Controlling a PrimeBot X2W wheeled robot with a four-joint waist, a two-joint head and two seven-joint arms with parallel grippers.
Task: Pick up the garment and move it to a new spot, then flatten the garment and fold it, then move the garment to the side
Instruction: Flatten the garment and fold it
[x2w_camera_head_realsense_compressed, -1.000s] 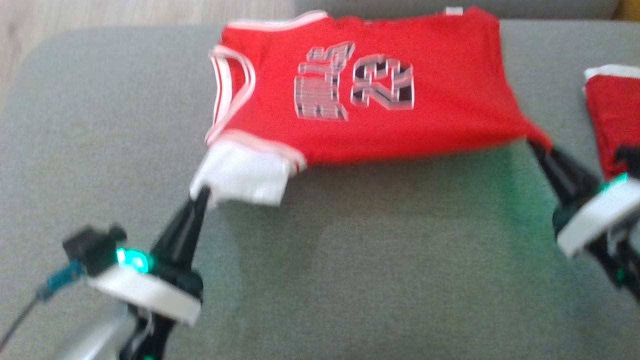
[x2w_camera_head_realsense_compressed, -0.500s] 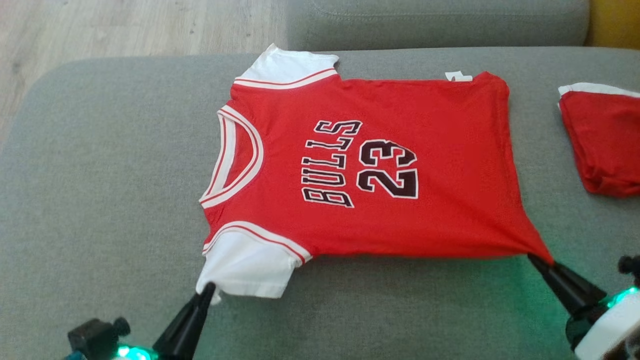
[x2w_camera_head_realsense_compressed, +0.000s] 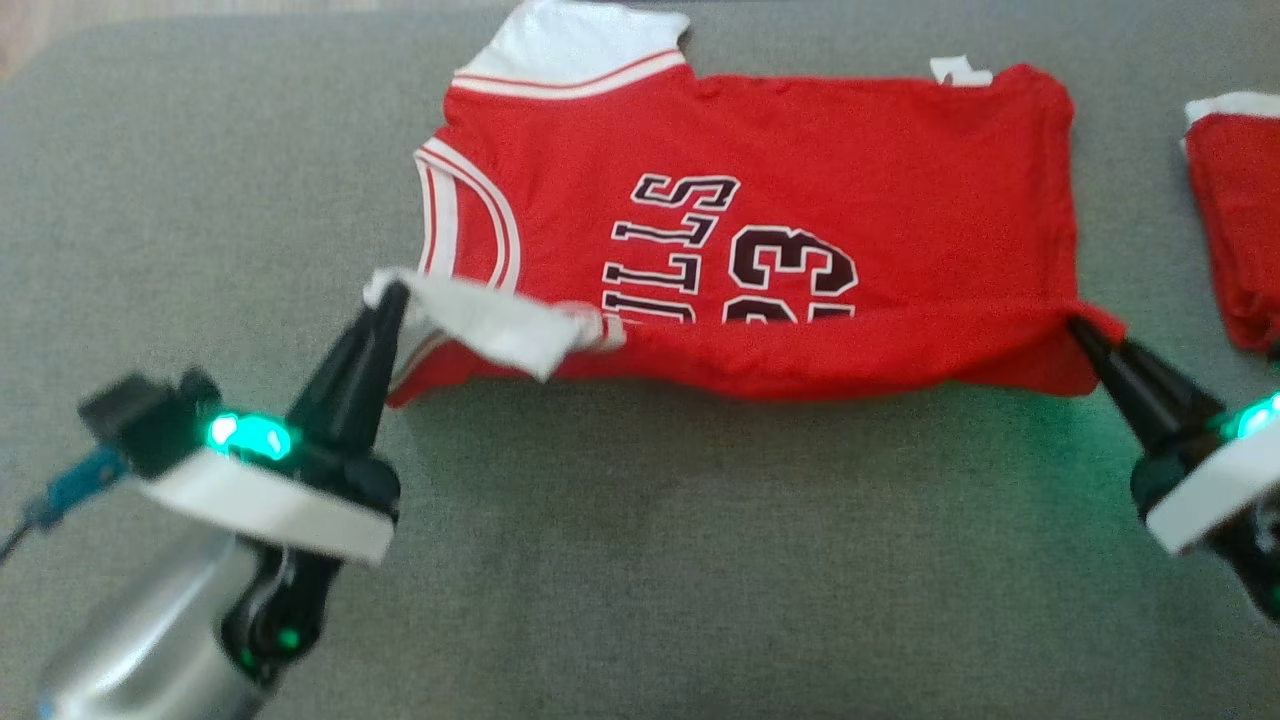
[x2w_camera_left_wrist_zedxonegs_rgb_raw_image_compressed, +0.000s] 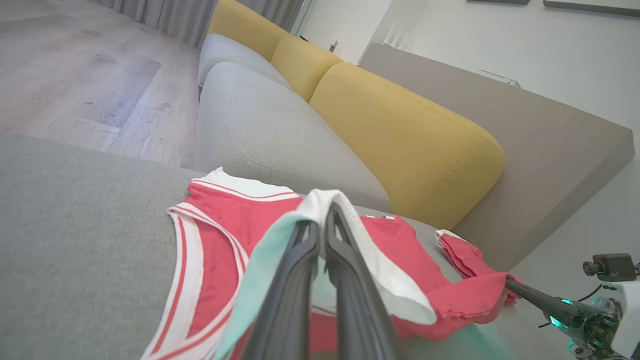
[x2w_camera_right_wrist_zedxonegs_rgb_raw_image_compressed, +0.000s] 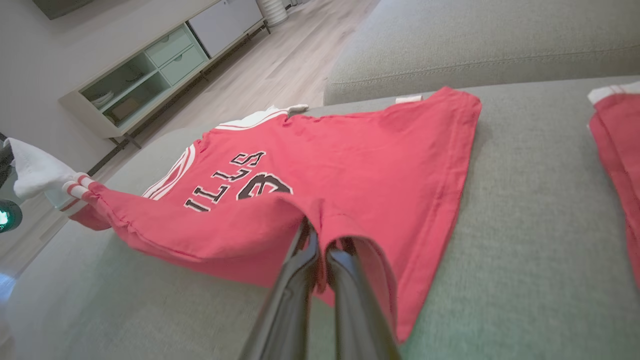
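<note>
The garment is a red basketball jersey with white sleeves and black lettering, spread on a grey cushion. My left gripper is shut on the near white sleeve, lifted over the collar; the left wrist view shows the sleeve draped over the left gripper. My right gripper is shut on the near hem corner. In the right wrist view the red hem wraps the tips of the right gripper. The near edge is raised and folded partway over the lettering.
A second red and white garment lies folded at the cushion's right edge. Yellow back cushions and another grey seat stand beyond. A wooden floor and a low cabinet lie off the cushion.
Both grippers have lifted the near edge of the garment and carried it toward the far side, covering the lower part of the lettering. The head camera has also shifted.
</note>
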